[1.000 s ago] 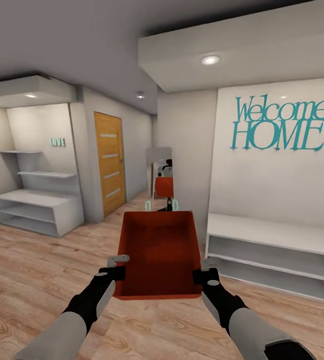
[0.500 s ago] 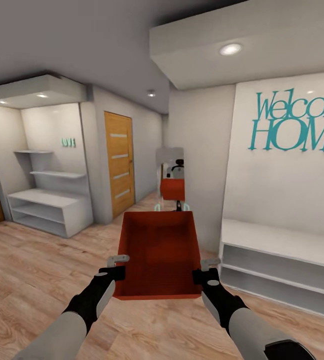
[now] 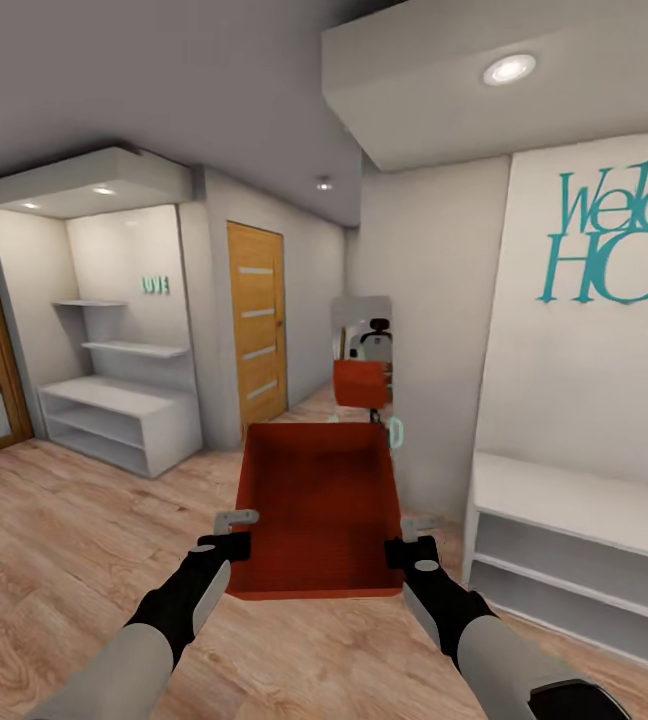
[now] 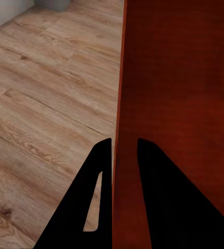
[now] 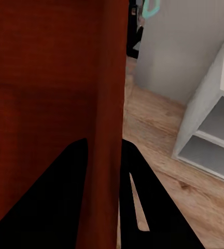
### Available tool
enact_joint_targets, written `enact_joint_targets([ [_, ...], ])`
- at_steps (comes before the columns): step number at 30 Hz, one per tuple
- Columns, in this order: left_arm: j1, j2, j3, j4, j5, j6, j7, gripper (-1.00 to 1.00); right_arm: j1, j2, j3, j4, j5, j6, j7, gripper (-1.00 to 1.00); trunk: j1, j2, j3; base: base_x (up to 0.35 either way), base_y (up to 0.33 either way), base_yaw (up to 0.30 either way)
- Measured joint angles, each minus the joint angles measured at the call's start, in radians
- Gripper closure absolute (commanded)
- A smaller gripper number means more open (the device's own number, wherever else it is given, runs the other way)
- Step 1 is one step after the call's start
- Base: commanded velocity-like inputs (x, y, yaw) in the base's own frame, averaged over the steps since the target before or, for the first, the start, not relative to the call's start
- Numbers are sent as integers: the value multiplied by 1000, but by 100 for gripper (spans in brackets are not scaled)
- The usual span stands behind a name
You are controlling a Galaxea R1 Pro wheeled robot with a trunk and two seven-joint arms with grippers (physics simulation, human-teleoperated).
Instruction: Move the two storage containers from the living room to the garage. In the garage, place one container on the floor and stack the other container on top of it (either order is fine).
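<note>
Open hallway (image 3: 319, 392) ahead between orange door (image 3: 257, 325) and white wall corner (image 3: 419, 330).

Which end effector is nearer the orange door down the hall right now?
Left. The left end effector grips the storage container on the side facing the orange door; the right end effector grips the opposite wall, by the white bench.

Beneath us runs a light wood plank floor (image 3: 74, 540). Directly on it stand a low white open shelf unit (image 3: 114, 415) in the far alcove on our left and a low white shelved bench (image 3: 574, 545) against the wall on our right.
</note>
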Motion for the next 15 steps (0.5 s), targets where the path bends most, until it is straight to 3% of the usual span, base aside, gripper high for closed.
enact_joint_targets([
  [7, 0, 0, 0, 0, 0, 0, 0, 100, 0, 0, 0, 0, 0, 0, 0, 100, 0, 0, 0, 323, 0, 256],
  [15, 0, 0, 1, -1, -1, 2, 0, 100, 0, 0, -1, 0, 0, 0, 0, 100, 0, 0, 0, 323, 0, 86],
])
